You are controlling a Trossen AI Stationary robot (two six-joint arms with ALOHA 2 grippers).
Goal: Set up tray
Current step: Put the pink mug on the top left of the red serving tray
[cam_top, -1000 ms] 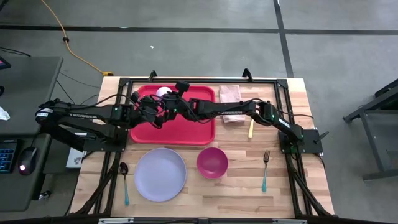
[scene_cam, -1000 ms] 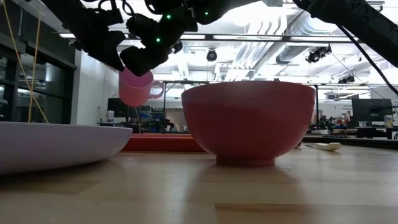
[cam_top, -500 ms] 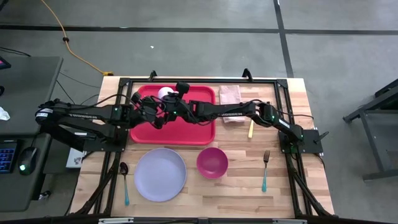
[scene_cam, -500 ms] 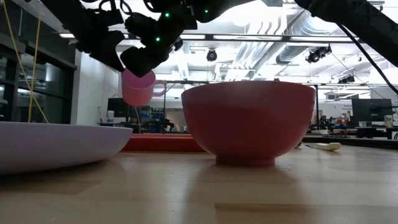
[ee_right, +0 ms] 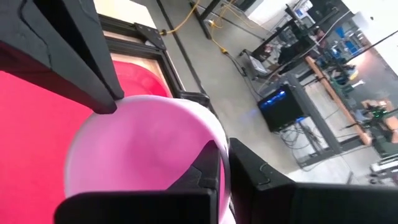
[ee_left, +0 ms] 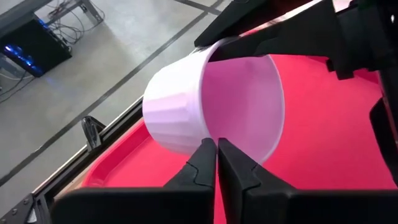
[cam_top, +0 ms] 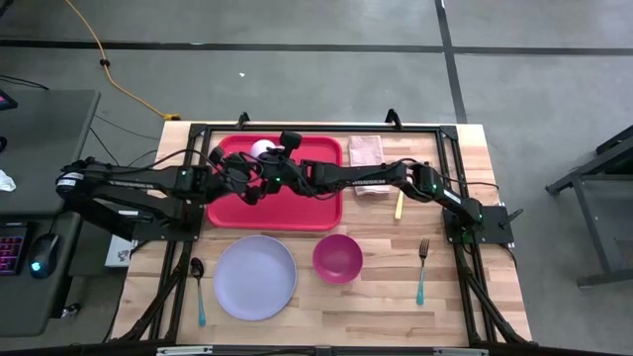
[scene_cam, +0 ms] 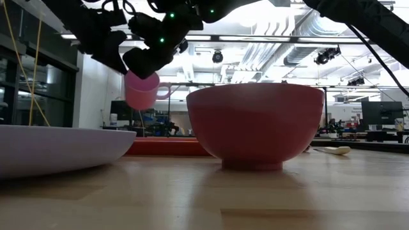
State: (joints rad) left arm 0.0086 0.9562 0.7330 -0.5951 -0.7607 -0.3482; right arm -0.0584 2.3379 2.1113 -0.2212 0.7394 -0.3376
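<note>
A pink cup [scene_cam: 142, 92] with a side handle [scene_cam: 165, 91] hangs in the air over the far left part of the red tray [cam_top: 297, 203]. Both grippers are shut on its rim from opposite sides. My left gripper [ee_left: 216, 149] reaches in from the table's left. My right gripper [ee_right: 222, 155] reaches in from the right. In the left wrist view the cup [ee_left: 211, 102] shows its open mouth, with the right arm's fingers [ee_left: 249, 43] at the far rim. The tray lies flat on the table. My left gripper pinches the cup's rim [ee_left: 209, 132], one finger on the outer wall and one inside the mouth. The fingers slant down from the table's left. The cup hangs below them, clear of the tray. My right gripper pinches the opposite part of the rim [ee_right: 208, 134], one finger inside and one outside. It slants down from the table's right. The cup hangs roughly upright in the low view, lifted clear.
Near the front stand a lavender plate [cam_top: 255, 277] and a magenta bowl [cam_top: 337, 258]. A spoon [cam_top: 199, 287] lies left of the plate and a fork [cam_top: 422, 269] to the right. A folded napkin [cam_top: 366, 150] and a pale knife [cam_top: 399, 205] lie right of the tray.
The pink cup has stayed in the air between the two grippers and has tipped a little, so its base sits more level than before.
</note>
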